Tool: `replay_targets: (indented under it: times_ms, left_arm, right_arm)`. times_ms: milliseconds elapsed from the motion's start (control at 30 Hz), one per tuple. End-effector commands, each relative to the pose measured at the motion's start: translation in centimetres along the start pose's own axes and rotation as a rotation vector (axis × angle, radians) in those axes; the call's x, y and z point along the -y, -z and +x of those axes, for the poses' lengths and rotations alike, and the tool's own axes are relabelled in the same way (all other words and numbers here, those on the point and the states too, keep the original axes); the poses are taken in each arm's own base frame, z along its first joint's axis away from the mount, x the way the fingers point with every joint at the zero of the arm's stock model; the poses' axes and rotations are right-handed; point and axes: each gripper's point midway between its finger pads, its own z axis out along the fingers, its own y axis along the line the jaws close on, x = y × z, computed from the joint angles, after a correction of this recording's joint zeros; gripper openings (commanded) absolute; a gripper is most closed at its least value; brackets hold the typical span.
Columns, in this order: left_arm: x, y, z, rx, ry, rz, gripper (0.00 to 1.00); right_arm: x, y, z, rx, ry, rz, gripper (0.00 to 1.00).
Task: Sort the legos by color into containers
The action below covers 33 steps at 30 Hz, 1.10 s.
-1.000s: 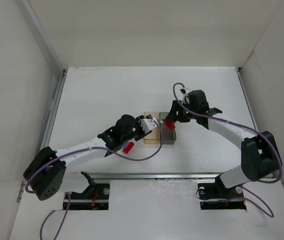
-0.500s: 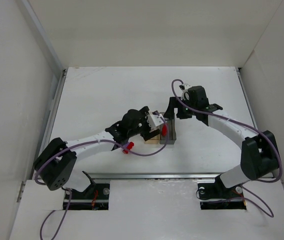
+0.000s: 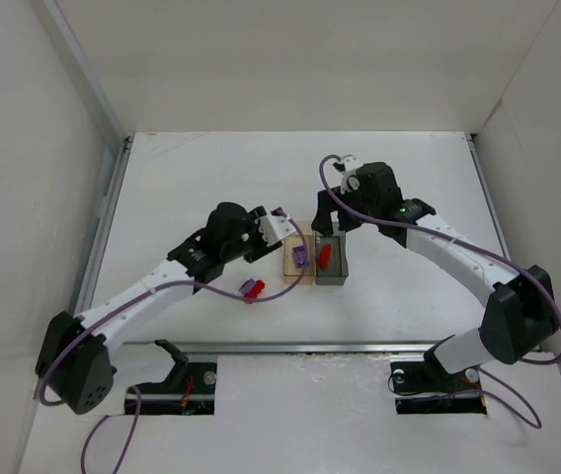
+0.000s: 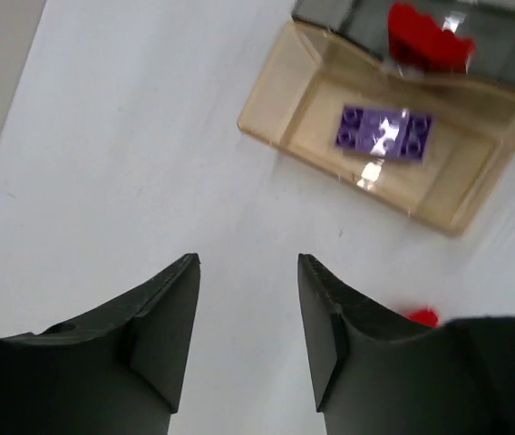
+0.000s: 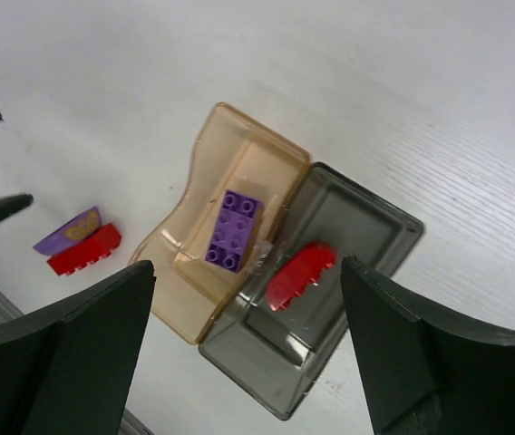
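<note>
The tan tray (image 3: 291, 267) and the dark grey tray (image 3: 338, 275) stand side by side mid-table. A purple brick (image 3: 301, 258) lies in the tan tray and a red brick (image 3: 325, 256) in the grey one. A loose purple brick (image 5: 69, 230) and a loose red brick (image 5: 83, 250) lie together on the table left of the trays. My left gripper (image 3: 282, 229) is open and empty, just left of the tan tray (image 4: 475, 195). My right gripper (image 3: 328, 223) is open wide and empty above the trays' far side (image 5: 247, 264).
White walls enclose the table on three sides. A metal rail (image 3: 310, 346) runs along the near edge in front of the arm bases. The left arm's purple cable (image 3: 280, 291) hangs near the loose bricks.
My left gripper has drawn back left off the trays, and the purple brick now lies in the tan tray. My right gripper has risen and opened, leaving the red brick in the grey tray.
</note>
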Motion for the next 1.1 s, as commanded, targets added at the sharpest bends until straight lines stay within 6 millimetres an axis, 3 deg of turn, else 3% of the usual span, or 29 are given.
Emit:
replay_targets:
  times_ms: [0, 67, 200, 333, 367, 433, 567, 700, 867, 1067]
  left_arm:
    - [4.4, 3.3, 5.0, -0.094, -0.229, 0.223, 0.44]
    - [5.4, 4.1, 6.7, -0.082, -0.507, 0.306, 0.49]
    - [8.0, 4.7, 6.3, 0.073, -0.769, 0.438, 0.55]
    - [10.4, 4.0, 7.0, 0.087, -0.759, 0.627, 0.57]
    - [10.0, 3.7, 6.3, 0.078, -0.753, 0.640, 0.57]
    - [10.6, 3.7, 7.0, 0.045, -0.715, 0.718, 0.59]
    - [10.5, 3.1, 8.1, -0.011, -0.716, 0.823, 0.59]
    - [8.6, 3.1, 8.6, -0.054, -0.763, 0.819, 0.59]
    - [7.3, 5.1, 10.5, -0.114, -0.839, 0.920, 0.60]
    - [8.3, 3.9, 10.5, -0.091, -0.818, 0.946, 0.61]
  right_arm:
    - [-1.9, 0.9, -2.1, 0.059, 0.104, -0.033, 0.88]
    - [-3.5, 0.8, -2.0, 0.058, 0.121, -0.090, 0.88]
    - [-4.2, 0.2, -1.6, 0.041, 0.172, -0.114, 0.88]
    - [-5.2, 0.2, -1.2, 0.035, 0.209, -0.141, 0.88]
    - [-5.1, 0.2, -1.2, 0.035, 0.220, -0.141, 0.88]
    - [-5.1, 0.2, -0.6, 0.028, 0.219, -0.149, 0.88]
    - [-4.9, 0.1, -0.1, 0.026, 0.240, -0.148, 0.88]
    - [-4.8, 0.0, 0.4, 0.016, 0.259, -0.155, 0.88]
    - [-4.4, -0.5, 0.8, 0.001, 0.289, -0.153, 0.88]
    - [-4.5, -1.2, 0.7, -0.015, 0.296, -0.160, 0.88]
